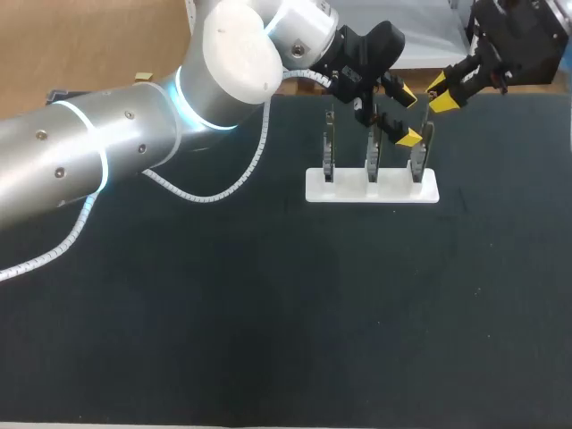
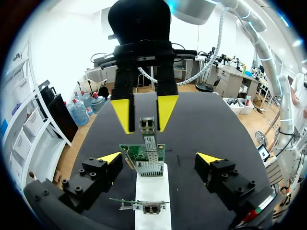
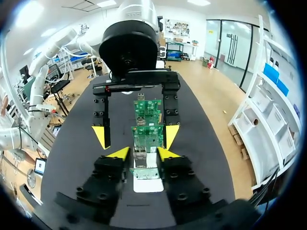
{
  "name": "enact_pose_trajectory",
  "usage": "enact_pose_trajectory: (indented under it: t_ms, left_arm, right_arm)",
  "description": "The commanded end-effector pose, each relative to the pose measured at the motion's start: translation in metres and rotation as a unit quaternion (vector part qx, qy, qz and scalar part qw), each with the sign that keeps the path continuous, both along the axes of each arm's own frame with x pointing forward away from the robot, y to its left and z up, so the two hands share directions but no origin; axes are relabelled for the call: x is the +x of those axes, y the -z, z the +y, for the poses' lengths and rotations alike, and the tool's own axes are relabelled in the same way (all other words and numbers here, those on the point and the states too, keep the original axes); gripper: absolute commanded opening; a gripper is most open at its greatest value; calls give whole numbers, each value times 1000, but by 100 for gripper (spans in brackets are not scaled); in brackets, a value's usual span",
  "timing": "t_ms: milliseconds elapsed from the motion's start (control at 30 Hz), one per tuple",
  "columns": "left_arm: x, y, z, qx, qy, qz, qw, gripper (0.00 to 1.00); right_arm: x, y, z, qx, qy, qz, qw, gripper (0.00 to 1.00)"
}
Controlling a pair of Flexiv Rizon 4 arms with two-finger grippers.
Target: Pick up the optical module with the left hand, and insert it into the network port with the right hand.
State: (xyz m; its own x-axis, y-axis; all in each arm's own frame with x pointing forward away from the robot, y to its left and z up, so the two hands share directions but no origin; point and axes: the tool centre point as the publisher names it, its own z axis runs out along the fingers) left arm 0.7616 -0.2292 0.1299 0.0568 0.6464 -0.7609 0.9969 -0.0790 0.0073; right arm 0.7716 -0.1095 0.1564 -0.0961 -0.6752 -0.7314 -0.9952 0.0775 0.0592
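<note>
The black, matte tabletop [image 1: 268, 340] fills nearly everything I can see, dark and even from edge to edge. Close to its far edge, a little right of the middle, sits a flat white plastic stand [image 1: 398, 189] holding three green circuit boards [image 1: 373, 156] upright in a row. The small metal optical module [image 2: 147, 125] stands upright in the silver port cage of the board at the stand's right end.

The silver left arm [image 1: 89, 152] sweeps in across the left side of the tabletop, with a white spiral-wrapped cable [image 1: 206, 192] looping beneath it. Its left claw [image 1: 407, 116] hangs over the stand with the yellow tips spread wide on either side of the boards, holding nothing. The right claw [image 1: 444, 95] comes in from the far right corner and sits just above the module. Its fingers are only slightly parted, one on each side of the module, with a thin gap showing at each side.
</note>
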Motion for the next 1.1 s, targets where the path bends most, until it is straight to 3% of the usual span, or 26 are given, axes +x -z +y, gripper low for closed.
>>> enact_pose_trajectory:
  t_ms: [33, 533, 567, 633, 1100]
  left_arm:
    - [-1, -1, 0, 2, -1, 0, 1000, 100]
    - [-1, -1, 0, 2, -1, 0, 1000, 100]
    - [-1, -1, 0, 2, -1, 0, 1000, 100]
    - [-1, -1, 0, 2, -1, 0, 1000, 100]
    - [-1, -1, 0, 2, -1, 0, 1000, 100]
  right_arm:
    - [0, -3, -1, 7, 7, 1, 1000, 100]
    - [7, -35, -2, 60, 11, -2, 998, 100]
    - [7, -36, -1, 59, 9, -3, 998, 78]
    - [8, -36, 0, 58, 7, -5, 998, 0]
    - [10, -26, 11, 48, 3, 0, 999, 0]
